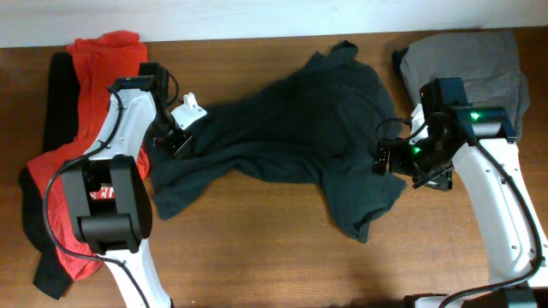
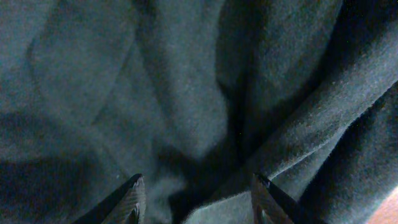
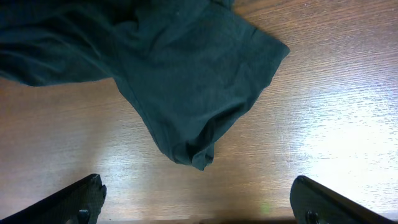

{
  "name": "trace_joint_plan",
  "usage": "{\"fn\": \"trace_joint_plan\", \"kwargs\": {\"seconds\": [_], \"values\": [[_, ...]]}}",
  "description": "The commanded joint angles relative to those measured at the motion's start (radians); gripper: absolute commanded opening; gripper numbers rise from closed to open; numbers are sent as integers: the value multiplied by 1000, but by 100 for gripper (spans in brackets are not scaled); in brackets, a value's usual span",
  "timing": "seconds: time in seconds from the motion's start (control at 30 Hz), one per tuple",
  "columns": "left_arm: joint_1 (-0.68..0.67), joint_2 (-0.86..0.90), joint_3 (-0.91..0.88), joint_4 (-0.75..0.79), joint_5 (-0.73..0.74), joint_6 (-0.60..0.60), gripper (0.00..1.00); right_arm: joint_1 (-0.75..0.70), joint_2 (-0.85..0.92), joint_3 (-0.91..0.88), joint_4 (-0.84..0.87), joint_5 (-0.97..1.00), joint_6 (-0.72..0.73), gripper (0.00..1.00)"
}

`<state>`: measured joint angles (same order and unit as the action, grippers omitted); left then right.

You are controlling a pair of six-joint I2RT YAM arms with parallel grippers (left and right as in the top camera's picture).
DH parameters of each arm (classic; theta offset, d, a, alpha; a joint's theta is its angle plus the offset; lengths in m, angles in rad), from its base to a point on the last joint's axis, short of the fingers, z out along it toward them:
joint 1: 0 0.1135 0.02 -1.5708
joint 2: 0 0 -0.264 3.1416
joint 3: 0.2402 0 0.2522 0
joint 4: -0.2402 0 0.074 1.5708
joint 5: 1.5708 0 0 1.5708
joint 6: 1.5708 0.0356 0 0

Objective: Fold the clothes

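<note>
Wooden bench, dark T-shirt crumpled across the middle, up to back edge. Looks soft, light, limp; wants pinching at hem corners. Left gripper: jaws apart on cloth; right gripper: wide, over wood.

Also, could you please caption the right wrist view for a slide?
Open right gripper above the wooden table, just short of the dark T-shirt corner.
</note>
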<state>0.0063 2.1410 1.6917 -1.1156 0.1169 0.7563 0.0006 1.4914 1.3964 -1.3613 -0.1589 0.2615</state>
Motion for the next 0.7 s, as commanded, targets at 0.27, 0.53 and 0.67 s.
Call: {"fn": "trace_joint_plan", "kwargs": {"seconds": [0.27,0.53,0.67], "values": [[-23,-4,-34,1,30,46,40,-1,-12,-5,-8,12,-3,99],[-37,0,-35,-1,12,47,41,-1,-12,-5,-11,13,-3,99],[-37,0,-35,-32,-60,47,41,-1,-12,-5,-11,13,-3,99]]}}
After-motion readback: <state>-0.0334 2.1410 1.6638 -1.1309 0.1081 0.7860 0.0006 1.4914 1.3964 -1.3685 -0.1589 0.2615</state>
